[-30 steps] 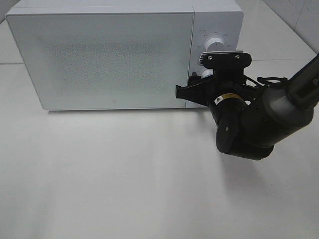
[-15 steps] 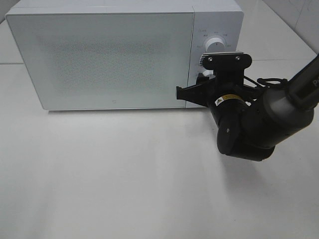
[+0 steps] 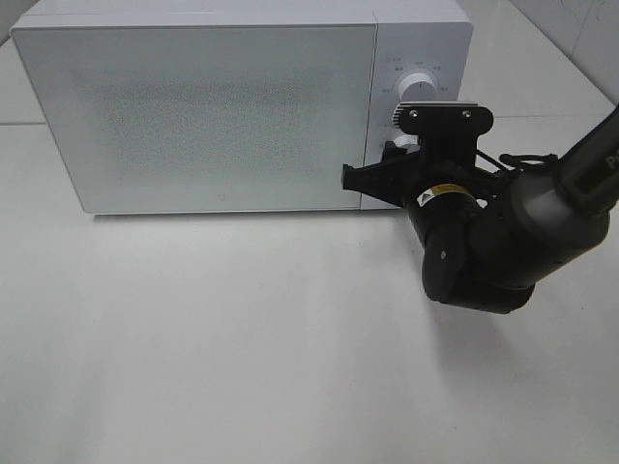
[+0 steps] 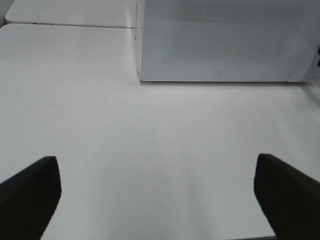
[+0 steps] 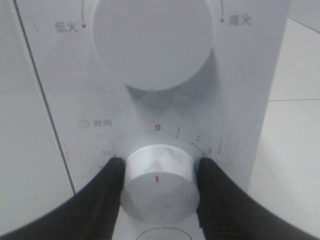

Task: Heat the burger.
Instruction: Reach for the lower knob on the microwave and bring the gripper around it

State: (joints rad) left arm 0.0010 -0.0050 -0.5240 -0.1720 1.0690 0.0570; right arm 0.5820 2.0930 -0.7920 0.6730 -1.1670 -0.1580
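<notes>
The burger is out of view. The white microwave (image 3: 213,116) stands at the back of the table with its door closed. At its control panel, my right gripper (image 5: 160,164) is shut on the lower timer knob (image 5: 159,182). One black finger (image 5: 112,175) presses each side of the knob, whose red mark points up toward the 0. In the exterior view the right gripper (image 3: 397,145) hides most of that knob. My left gripper (image 4: 160,192) hovers open over the bare table in front of the microwave, with nothing between its fingers (image 4: 30,190).
A larger power knob (image 5: 152,42) sits above the timer knob, also seen from above as the power knob (image 3: 419,85). The right arm's bulky wrist (image 3: 484,242) hangs over the table at the microwave's front right corner. White tabletop (image 3: 242,338) stretches in front.
The right gripper's fingers have closed in onto the timer knob, and its wrist has shifted slightly. The left gripper has not moved.
</notes>
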